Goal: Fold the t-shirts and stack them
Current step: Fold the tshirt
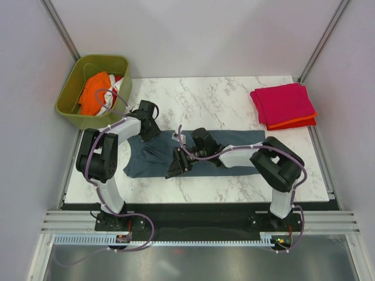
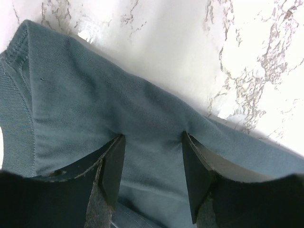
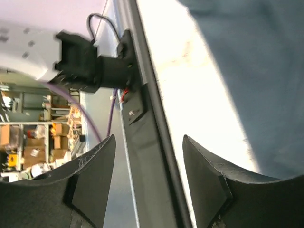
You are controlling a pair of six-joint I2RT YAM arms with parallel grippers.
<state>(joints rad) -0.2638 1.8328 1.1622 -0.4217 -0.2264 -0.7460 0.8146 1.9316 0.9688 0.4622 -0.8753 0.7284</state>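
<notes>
Right wrist view. I saw the right claw [image 3: 148, 138] with its two dark fingers [image 3: 95, 175] standing apart at the bottom of the frame, nothing gripped between them. Through the gap ran the dark frame rail [image 3: 164, 161] along the edge of the white marble table [image 3: 190, 95]. The slate blue-grey t-shirt [image 3: 256, 71] lay flat on the table at upper right, clear of both fingers. At upper left I noted a white arm link [image 3: 28, 47] joined to a black housing [image 3: 90, 66], with a purple cable [image 3: 80, 111] hanging below it. Shelves of cardboard boxes [image 3: 38, 137] appeared blurred beyond.
</notes>
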